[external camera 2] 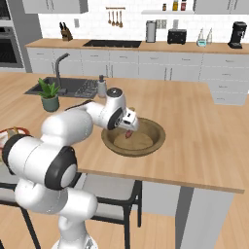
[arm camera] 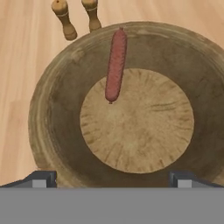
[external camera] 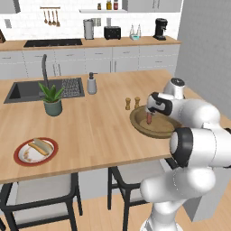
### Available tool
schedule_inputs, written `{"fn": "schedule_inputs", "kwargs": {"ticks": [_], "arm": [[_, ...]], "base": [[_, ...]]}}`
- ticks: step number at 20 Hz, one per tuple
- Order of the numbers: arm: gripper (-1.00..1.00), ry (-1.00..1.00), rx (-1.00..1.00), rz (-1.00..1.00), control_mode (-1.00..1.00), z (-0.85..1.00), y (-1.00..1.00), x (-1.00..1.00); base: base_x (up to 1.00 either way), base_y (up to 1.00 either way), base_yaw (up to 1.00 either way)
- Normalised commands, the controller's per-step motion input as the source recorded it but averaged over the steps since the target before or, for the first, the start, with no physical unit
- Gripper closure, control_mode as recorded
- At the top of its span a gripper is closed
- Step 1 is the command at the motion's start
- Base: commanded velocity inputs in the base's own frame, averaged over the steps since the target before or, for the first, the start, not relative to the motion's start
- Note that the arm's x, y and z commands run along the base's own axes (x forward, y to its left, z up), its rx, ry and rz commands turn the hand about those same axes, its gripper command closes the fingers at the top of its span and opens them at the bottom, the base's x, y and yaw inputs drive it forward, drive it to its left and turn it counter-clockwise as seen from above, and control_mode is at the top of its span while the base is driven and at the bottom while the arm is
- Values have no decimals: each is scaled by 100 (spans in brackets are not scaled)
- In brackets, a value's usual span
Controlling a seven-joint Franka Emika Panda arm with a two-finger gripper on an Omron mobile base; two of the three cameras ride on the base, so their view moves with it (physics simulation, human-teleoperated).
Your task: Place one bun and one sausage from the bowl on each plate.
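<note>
Arm bent fwd, wrist angled down; gripper (arm camera: 112,178) jaws spread wide apart, nothing between.

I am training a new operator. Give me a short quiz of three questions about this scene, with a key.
1. True or false: two sausages lie in the bowl.
2. What stands on the counter beside the bowl? A. two shakers B. a kettle C. a cup
3. Fill in: the jaws of the gripper are ___.
Key: 1 false, there is one sausage; 2 A; 3 open.
</note>
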Motion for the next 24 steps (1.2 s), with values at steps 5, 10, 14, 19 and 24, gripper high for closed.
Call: {"fn": "schedule_inputs", "kwargs": {"ticks": [5, 10, 14, 19, 24], "arm": [[-100, 0, 0, 0, -100, -5, 0, 16], [-100, 0, 0, 0, -100, -17, 0, 13], [-100, 0, 0, 0, -100, -38, 0, 31], [-100, 0, 0, 0, -100, -20, 0, 33], [-100, 0, 0, 0, -100, 0, -10, 14]], "base": [[0, 0, 0], [0, 0, 0], [0, 0, 0], [0, 0, 0], [0, 0, 0]]}}
